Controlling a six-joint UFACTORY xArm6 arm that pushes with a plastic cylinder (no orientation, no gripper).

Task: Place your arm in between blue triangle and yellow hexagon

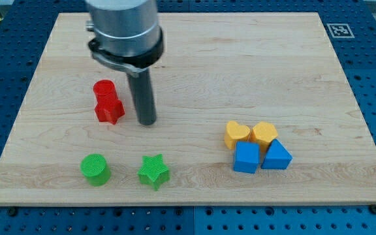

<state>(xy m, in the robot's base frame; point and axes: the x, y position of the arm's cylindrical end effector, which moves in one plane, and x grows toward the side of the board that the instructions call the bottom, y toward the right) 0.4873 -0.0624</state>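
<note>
My tip (pixel 147 121) sits left of centre, just beside the red star (pixel 109 110) — no gripper fitted. Blue triangle (pixel 277 156) touches yellow hexagon (pixel 264 133) near the surface (pixel 240 59)'s bottom-right; both look light, rigid — likely to slide, so I would enter the seam gently.

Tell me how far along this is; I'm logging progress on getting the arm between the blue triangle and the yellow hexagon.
Nothing looks done yet. My tip rests on the board just to the right of the red star, far to the view's left of the goal. The blue triangle and yellow hexagon sit touching, with a yellow heart and blue cube beside them. Left: travel right and settle between the two.
</note>
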